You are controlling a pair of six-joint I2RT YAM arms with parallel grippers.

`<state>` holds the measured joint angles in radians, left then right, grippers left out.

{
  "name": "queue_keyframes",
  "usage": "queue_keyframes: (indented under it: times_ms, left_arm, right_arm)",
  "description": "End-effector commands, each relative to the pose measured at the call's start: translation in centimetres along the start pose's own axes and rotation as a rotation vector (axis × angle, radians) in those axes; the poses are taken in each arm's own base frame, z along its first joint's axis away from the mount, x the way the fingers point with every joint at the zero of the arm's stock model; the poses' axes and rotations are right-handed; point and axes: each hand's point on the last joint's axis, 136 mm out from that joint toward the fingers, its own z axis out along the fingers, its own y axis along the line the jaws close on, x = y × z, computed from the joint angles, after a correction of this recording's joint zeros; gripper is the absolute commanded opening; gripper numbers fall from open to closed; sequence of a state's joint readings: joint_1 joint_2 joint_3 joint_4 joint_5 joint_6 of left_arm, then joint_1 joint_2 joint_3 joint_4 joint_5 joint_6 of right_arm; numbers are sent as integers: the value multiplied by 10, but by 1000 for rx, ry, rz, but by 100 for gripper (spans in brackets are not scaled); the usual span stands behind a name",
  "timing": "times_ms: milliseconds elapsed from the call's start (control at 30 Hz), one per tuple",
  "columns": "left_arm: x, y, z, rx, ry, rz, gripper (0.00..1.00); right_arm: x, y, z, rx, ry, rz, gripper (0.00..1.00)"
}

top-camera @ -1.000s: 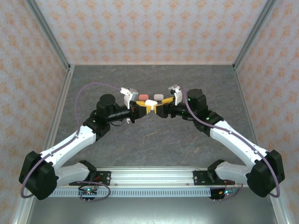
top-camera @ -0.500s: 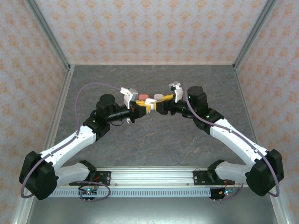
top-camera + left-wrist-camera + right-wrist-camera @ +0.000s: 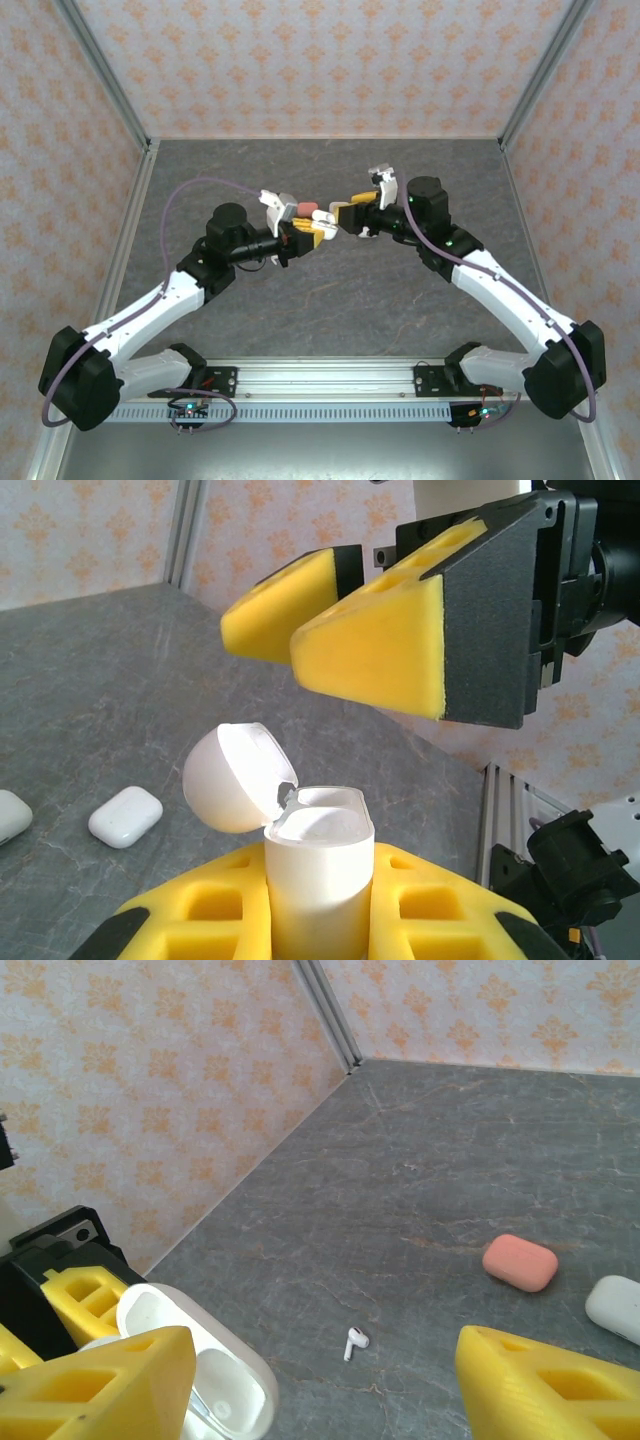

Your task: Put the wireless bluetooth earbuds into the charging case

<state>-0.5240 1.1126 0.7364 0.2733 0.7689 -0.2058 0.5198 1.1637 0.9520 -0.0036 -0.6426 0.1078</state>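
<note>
Left gripper [image 3: 301,235] is clamped on the open white charging case [image 3: 318,880]. Right gripper [image 3: 268,638] stands open just beside it, holding nothing. One white earbud [image 3: 355,1341] lies on the table [image 3: 450,1160] (light, smooth, likely to slip); judged best pinched across its stem, gently

Grey table [image 3: 450,1160] w/ pink case [image 3: 520,1262], white case [image 3: 617,1307], 1 white earbud [image 3: 355,1341]
</note>
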Motion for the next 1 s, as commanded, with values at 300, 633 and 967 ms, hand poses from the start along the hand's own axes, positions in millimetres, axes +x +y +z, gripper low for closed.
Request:
queue_keyframes:
  times_ms: [300,633,967]
  left_arm:
    - [-22,-39,-50,3,-124,205,0]
    - [-50,-76,-80,80,-238,274,0]
    - [-55,-85,-87,104,-260,282,0]
  right_arm:
    - [22,-40,18,170,107,201,57]
    - [89,-32,114,151,365,229,51]
    - [164,-6,199,97,614,103,44]
